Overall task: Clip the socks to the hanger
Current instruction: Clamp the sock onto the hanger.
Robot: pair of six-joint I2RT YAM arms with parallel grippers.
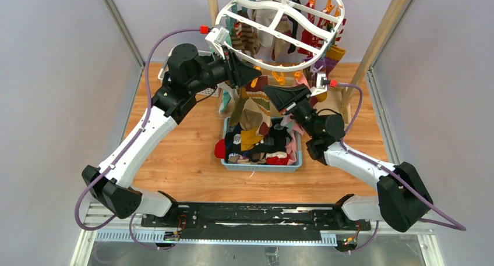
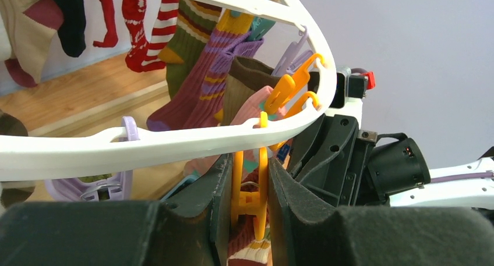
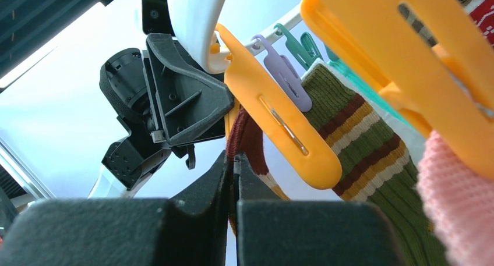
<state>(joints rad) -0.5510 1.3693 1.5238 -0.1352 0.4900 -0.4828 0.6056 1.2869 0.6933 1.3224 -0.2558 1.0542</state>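
The white oval hanger [image 1: 278,67] hangs from the wooden rack with several socks [image 2: 192,39] clipped round it. My left gripper [image 2: 249,174] is shut on an orange clothespin [image 2: 250,203] under the hanger's near rim [image 2: 175,141], squeezing its handles. My right gripper [image 3: 234,161] is shut on the cuff of a maroon sock [image 3: 251,142] with white and yellow stripes, held up just below that pin. The sock [image 1: 254,110] dangles over the basket. In the overhead view the left gripper [image 1: 255,75] and right gripper [image 1: 270,92] meet under the hanger's front edge.
A blue basket [image 1: 263,167] of mixed socks [image 1: 256,142] sits on the wooden floor below the hanger. The rack's slanted wooden post [image 1: 378,45] stands behind my right arm. An orange pin [image 3: 279,126], an olive striped sock [image 3: 361,138] and a pink sock [image 3: 460,208] hang close to my right gripper.
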